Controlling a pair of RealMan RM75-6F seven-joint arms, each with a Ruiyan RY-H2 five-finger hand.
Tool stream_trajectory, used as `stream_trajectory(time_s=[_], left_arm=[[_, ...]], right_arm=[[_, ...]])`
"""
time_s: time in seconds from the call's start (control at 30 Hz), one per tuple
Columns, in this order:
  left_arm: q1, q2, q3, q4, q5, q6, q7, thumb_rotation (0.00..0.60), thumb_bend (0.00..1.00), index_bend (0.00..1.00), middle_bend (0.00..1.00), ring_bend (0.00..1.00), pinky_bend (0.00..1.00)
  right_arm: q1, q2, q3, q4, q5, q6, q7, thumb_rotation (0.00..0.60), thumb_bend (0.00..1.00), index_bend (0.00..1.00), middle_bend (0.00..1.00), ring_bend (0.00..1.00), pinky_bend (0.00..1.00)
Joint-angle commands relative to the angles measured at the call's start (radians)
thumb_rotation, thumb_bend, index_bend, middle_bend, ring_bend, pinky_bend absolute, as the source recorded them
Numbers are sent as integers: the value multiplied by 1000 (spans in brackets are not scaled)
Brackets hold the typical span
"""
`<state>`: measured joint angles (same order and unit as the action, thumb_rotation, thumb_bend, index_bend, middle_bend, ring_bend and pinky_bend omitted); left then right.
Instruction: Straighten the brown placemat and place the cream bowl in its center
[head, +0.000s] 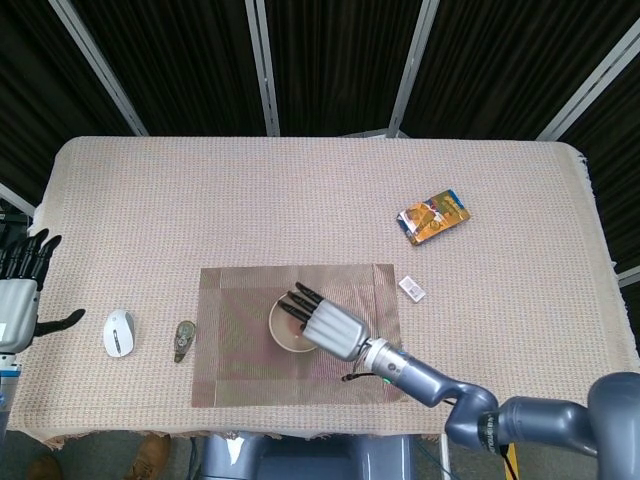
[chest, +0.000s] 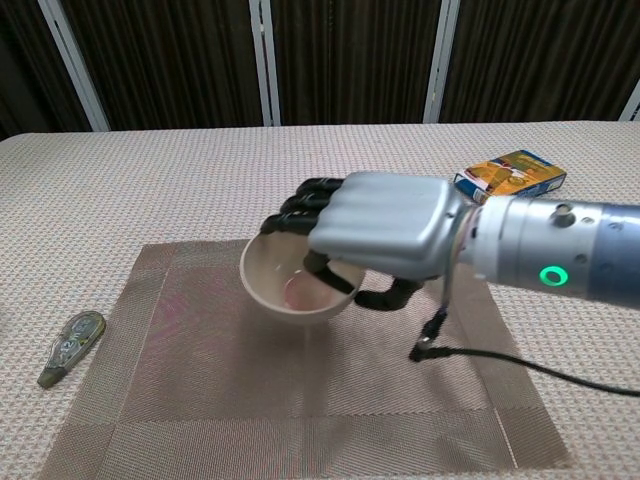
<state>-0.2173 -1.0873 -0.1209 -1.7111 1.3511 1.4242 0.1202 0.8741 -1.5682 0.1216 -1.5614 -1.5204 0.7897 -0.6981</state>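
The brown placemat (head: 240, 345) (chest: 180, 370) lies flat and square to the table's near edge. Over its middle my right hand (head: 328, 326) (chest: 385, 232) grips the cream bowl (head: 287, 327) (chest: 285, 285) by its right rim, fingers hooked inside. The bowl sits low over the mat; whether it touches the mat I cannot tell. My left hand (head: 20, 285) hovers at the table's left edge, fingers spread, holding nothing.
A white mouse (head: 118, 332) and a green tape dispenser (head: 184, 340) (chest: 70, 345) lie left of the mat. A small white eraser (head: 411, 289) sits off the mat's far right corner, and a snack packet (head: 433, 216) (chest: 510, 172) lies further back.
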Motion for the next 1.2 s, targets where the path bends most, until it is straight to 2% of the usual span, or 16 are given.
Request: stream_trajectory(time_s=[0.03,0.2,0.33,0.77,0.8,0.83,0.9,0.93,0.97,1.0,1.07,1.2], left_arm=[[3,4,-1,2,-3,0,-6,600,0,0,0,0,0],[5,10,-4,7,-8,-5,-20,600,0,0,0,0,0],[5,15,-7,10,-12,-11,-31,600,0,0,0,0,0],[2,5,-4,0,-7,-19,-7,600,0,0,0,0,0],[2,4,-4,-1,-8,-20,-4,600,0,0,0,0,0],[1,3,-4,-1,-8,-21,-2,600,0,0,0,0,0],[0,1,-4,0,-10,-24,3,600,0,0,0,0,0],[-1,1,-4,0,-12,-26,2,600,0,0,0,0,0],[-1,1,-5,1,-13,-27,2,600,0,0,0,0,0],[-1,1,-5,1,-14,-28,1,600,0,0,0,0,0],[-2,1,-6,1,-14,-30,0,600,0,0,0,0,0],[-1,5,-3,-4,-8,-31,-6,600,0,0,0,0,0]], right_arm=[[44,-78,13,18,58,-43,-82,600,384,795,0,0,0],[53,-102,10,35,85,-43,-106,600,386,760,0,0,0],[55,-102,-2,55,105,-39,-116,600,387,800,0,0,0],[45,-65,-42,71,117,-6,-130,600,387,796,0,0,0],[44,-64,-45,71,120,-4,-132,600,385,763,0,0,0],[42,-62,-47,71,123,-2,-132,600,381,651,0,0,0],[38,-51,-50,62,135,-4,-116,600,321,194,0,0,0],[36,-44,-50,50,141,-4,-100,600,271,72,0,0,0],[35,-38,-50,41,143,-3,-91,600,183,31,0,0,0],[34,-32,-49,31,143,0,-83,600,96,31,0,0,0],[33,-21,-48,15,139,8,-71,600,18,0,0,0,0],[16,22,-51,-40,130,49,-69,600,0,0,0,0,0]])
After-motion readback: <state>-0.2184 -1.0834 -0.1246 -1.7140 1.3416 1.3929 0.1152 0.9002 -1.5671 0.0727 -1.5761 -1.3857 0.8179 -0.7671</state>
